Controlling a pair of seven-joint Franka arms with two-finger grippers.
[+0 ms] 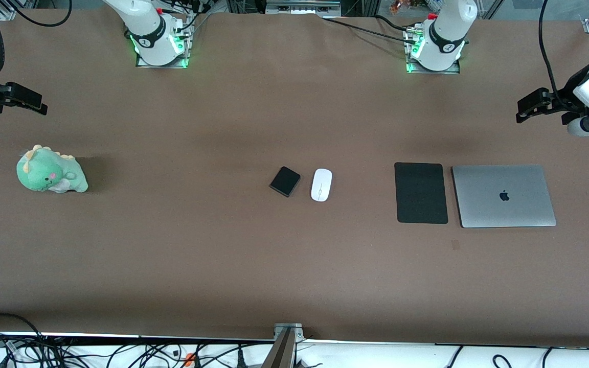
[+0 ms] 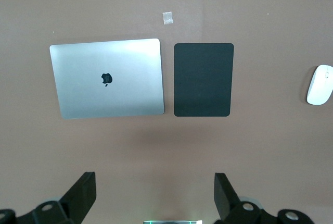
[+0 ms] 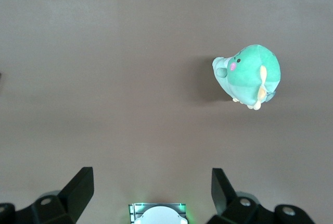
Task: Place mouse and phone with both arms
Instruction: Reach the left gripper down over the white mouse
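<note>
Centrally, one mouse [image 1: 321, 184] beside one phone [image 1: 285, 181].

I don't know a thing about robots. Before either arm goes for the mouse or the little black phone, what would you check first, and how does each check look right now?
1. Left gripper open and holding nothing: ok; it hangs over bare table at the left arm's end.
2. Right gripper open and holding nothing: ok; it hangs over bare table at the right arm's end.
3. Mouse uncovered: ok, nothing lies on it.
4. Phone uncovered: ok, it lies flat beside the mouse.
5. Gap between phone and mouse wide enough for a finger: cannot tell; they are apart but close.
6. Mat and laptop bare as possible landing spots: ok; the plush toy sits far off.
</note>
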